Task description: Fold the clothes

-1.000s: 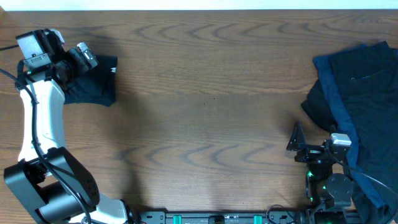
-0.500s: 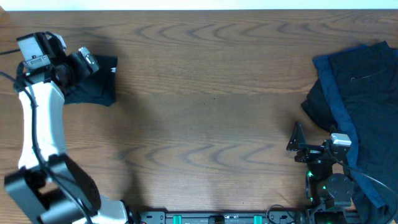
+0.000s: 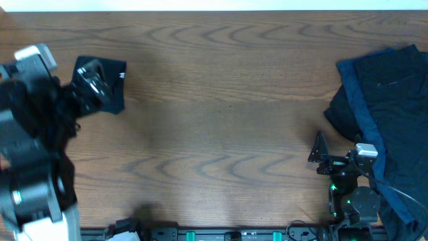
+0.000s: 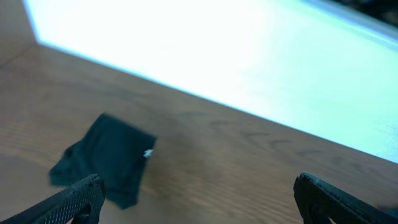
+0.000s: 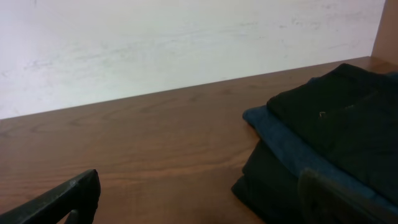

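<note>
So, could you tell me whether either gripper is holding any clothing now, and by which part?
Nothing is held: the left gripper stands open, clear of the folded garment, and the right gripper stands open, short of the pile.

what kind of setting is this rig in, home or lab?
Probably a lab test bench, not a home: a wood-grain table against a plain white wall, a robot arm at its near edge, and a pile of dark clothes and a small dark garment as workpieces.
</note>
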`<action>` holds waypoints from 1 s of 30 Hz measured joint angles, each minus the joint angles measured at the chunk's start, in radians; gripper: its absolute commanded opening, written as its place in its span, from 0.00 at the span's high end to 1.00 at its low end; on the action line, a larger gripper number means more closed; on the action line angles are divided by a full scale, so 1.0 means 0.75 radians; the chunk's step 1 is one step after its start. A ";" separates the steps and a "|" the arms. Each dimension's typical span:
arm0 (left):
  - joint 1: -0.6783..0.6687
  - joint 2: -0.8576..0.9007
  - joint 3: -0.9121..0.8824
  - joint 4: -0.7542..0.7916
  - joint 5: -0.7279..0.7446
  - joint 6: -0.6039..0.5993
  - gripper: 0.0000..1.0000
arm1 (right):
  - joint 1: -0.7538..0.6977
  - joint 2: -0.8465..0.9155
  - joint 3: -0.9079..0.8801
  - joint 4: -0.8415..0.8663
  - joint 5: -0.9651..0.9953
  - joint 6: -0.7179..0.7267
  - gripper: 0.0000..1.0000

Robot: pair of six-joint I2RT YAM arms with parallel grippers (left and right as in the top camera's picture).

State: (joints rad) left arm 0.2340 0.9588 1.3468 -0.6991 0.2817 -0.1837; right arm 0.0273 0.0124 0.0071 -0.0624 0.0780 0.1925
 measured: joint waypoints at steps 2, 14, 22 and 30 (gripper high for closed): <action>-0.071 -0.093 -0.066 0.001 0.001 0.001 0.02 | 0.000 0.000 0.000 0.000 0.000 0.000 0.01; -0.356 -0.511 -0.876 0.402 0.001 0.001 0.02 | 0.000 0.000 0.000 -0.001 -0.004 -0.001 0.01; -0.367 -0.700 -1.399 0.886 -0.028 0.001 0.02 | 0.000 0.001 0.000 -0.001 -0.004 -0.004 0.01; -0.392 -0.904 -1.623 0.950 -0.185 0.001 0.02 | 0.000 0.000 0.000 -0.001 -0.004 -0.004 0.01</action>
State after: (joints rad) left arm -0.0601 0.2806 0.1299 0.0132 0.1432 -0.1833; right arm 0.0273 0.0124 0.0071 -0.0631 0.0750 0.1898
